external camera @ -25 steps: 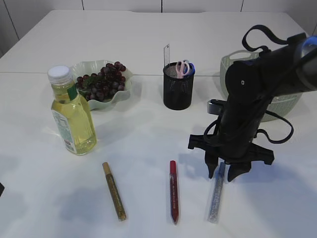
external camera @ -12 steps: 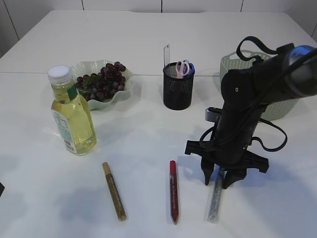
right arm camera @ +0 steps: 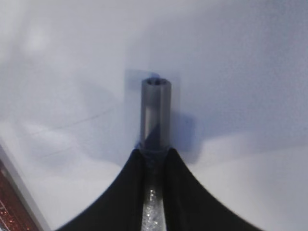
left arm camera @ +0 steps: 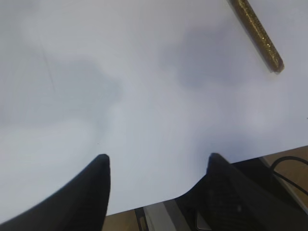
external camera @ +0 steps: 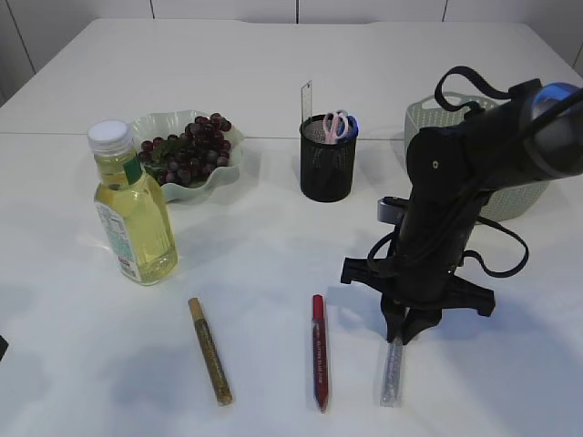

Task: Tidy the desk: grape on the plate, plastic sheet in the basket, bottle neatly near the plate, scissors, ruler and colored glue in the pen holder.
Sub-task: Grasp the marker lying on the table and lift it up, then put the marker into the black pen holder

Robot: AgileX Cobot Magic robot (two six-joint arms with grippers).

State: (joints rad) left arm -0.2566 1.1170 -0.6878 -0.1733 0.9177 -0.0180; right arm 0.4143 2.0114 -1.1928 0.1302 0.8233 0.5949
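Now our right gripper [external camera: 407, 330] pinches the far end of the silver glue stick [external camera: 392, 371], which lies on the table [external camera: 273, 264] pointing toward us; our left gripper [left arm camera: 156, 178] hangs open, empty.

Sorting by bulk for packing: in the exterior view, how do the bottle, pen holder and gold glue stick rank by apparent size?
1. bottle
2. pen holder, though it sits farther from the camera
3. gold glue stick

No text is legible. The bottle [external camera: 133, 208] carries a label with unreadable print; the red glue pen [external camera: 319, 350] bears lettering too small to read.
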